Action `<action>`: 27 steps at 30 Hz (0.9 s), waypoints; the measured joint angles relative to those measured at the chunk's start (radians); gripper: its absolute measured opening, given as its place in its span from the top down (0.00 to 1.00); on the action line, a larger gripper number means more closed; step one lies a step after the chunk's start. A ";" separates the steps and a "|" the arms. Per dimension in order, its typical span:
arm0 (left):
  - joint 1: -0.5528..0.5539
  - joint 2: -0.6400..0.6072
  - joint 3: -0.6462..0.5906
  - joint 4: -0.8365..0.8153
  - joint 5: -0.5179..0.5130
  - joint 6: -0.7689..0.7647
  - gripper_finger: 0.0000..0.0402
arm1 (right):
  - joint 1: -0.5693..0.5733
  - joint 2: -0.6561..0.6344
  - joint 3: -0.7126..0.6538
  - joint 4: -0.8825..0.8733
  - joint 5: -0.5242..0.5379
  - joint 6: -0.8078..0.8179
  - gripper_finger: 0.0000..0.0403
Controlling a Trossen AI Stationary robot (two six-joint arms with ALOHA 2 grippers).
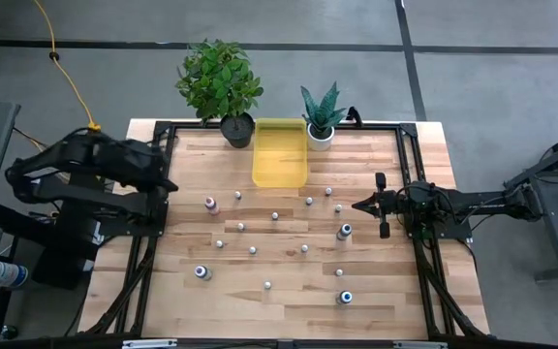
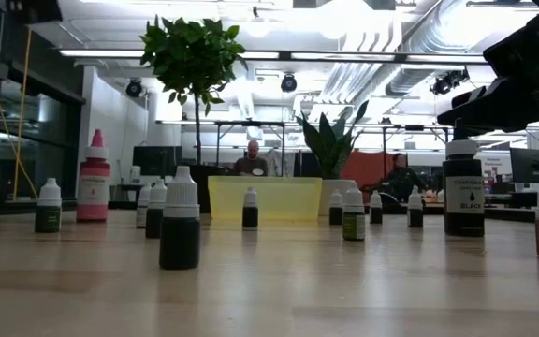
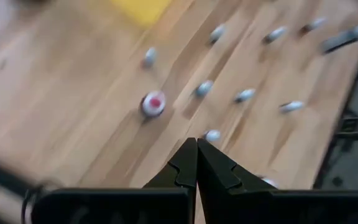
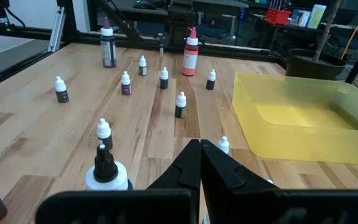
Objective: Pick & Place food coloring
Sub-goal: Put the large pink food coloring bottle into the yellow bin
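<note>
left gripper (image 3: 196, 163): fingers pressed together, holding nothing | red-capped food coloring bottle (image 3: 153, 103) ahead of its tips | right gripper (image 4: 200, 163): fingers together, empty | yellow tray (image 4: 303, 121) beside its tips

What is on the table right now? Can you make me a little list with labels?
bottles: many small food coloring bottles standing scattered on the wooden table
pink bottle: on the left side, upright
bin: yellow bin at the far edge, nothing seen inside
plants: two potted plants beside the bin
left gripper: fingers shut, empty, above the table's left side
right gripper: fingers shut, empty, at the right side
</note>
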 joint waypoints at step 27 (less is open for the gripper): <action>-0.034 0.404 -0.088 0.133 0.025 0.116 0.77 | 0.000 0.000 0.000 0.000 0.000 0.000 1.00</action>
